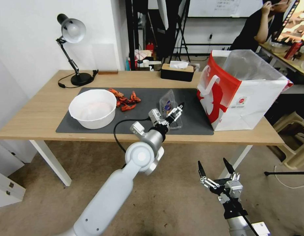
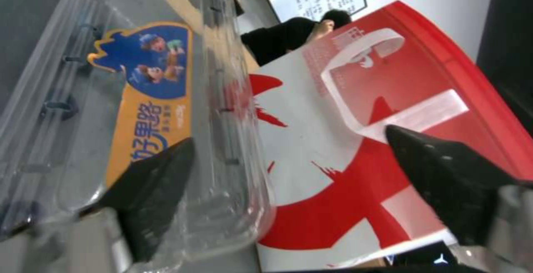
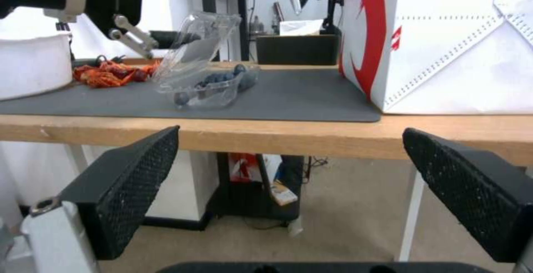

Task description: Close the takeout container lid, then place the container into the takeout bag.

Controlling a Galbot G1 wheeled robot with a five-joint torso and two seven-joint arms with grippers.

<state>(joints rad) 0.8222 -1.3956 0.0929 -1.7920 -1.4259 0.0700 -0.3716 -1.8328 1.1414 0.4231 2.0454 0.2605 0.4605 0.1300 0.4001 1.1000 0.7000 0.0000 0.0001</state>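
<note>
While the lid (image 1: 167, 102) stands half raised over its tray, the step in hand is the first one: closing the takeout container (image 1: 171, 113).

Item, takeout container: clear clamshell on the dark mat (image 1: 93, 131), near the table's (image 1: 34, 121) front edge, between the white bowl (image 1: 92, 108) on its left and the takeout bag (image 1: 238, 95) on its right. Blueberries (image 3: 219, 78) lie in the lower half. Not yet shut, not yet bagged.

Item, lid: tilted up and back from the tray, label facing me in my left wrist view.

Item, my left gripper (image 1: 174, 114): reaching over the container from the near side. Fingers spread wide, clamped on nothing. One fingertip (image 2: 153, 181) lies against or just at the clear lid; I cannot tell whether it truly presses. The other fingertip stands apart, toward the bag.

Item, my right gripper (image 1: 215, 171): parked in front of the table at about the height of its top, fingers spread, empty.

Item, takeout bag: upright at the right end of the table, mouth open, liner showing.

Judgement, next move: the lid wants pushing down onto the tray until it seats, gently, since thin plastic may slide or tip on the mat.
</note>
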